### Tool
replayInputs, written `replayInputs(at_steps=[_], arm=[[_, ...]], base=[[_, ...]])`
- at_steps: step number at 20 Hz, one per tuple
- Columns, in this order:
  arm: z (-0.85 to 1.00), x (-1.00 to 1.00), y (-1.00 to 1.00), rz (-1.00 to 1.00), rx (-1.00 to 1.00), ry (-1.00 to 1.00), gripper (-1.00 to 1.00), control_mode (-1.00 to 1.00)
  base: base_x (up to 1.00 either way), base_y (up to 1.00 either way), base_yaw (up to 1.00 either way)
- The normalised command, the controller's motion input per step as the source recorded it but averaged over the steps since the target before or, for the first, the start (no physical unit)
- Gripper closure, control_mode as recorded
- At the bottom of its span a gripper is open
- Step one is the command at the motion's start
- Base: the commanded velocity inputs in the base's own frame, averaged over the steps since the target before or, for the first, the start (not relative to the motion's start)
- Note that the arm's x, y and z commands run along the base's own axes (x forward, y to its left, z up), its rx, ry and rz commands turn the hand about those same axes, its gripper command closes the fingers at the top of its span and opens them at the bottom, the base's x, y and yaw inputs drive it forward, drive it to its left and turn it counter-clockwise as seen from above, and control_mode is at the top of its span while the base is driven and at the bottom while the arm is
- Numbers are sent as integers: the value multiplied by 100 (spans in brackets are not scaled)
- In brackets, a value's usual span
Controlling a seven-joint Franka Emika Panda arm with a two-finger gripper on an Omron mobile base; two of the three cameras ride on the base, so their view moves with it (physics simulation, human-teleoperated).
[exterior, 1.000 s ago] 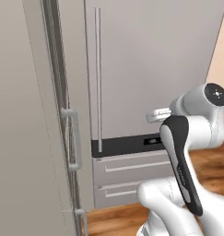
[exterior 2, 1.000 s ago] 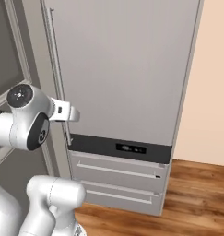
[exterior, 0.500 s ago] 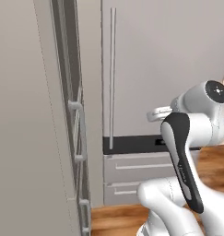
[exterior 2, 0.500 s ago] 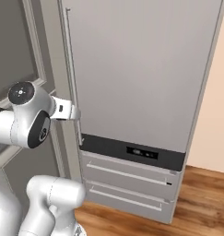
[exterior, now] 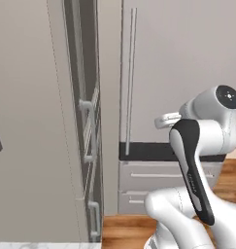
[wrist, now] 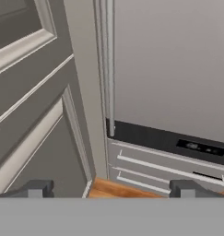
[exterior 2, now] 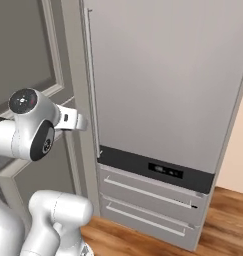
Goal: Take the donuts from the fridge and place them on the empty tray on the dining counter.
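Right now I'm at the very start of the job: the fridge (exterior 2: 163,85) is closed in front of me and nothing has been fetched yet. The donuts should be behind that door, so I can't see them, and the tray and dining counter aren't where I'm looking.

From the hand camera, the gripper (wrist: 111,189) is released, its two fingertips (wrist: 37,188) spread wide with nothing between them. The long bar handle (wrist: 110,69) runs vertically straight ahead of the fingers, above the gap between them and a touch toward the left fingertip, well clear of both. Below the handle's foot sits the dark control strip (wrist: 178,143), and under that the two drawer fronts (wrist: 168,168), ahead of the right fingertip. To the left of the fingers stands a tall grey panelled cabinet (wrist: 35,92), just beside the fridge edge.

So the step in hand, as I judge it, is reaching for the door. Next I need to carry the hand forward and up until the bar sits between the fingers, then close on it and pull the door open. The cabinet beside it leaves little room, so I'd keep the approach straight.
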Motion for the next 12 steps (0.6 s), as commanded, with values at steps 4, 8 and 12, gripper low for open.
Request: replayInputs(at_steps=[4, 8, 12], arm=[[0, 0, 0, 0, 0, 0, -100, 100], [0, 0, 0, 0, 0, 0, -100, 100], [0, 0, 0, 0, 0, 0, -100, 100]], base=[[-50, 0, 4], [5, -2, 1], [46, -1, 2]])
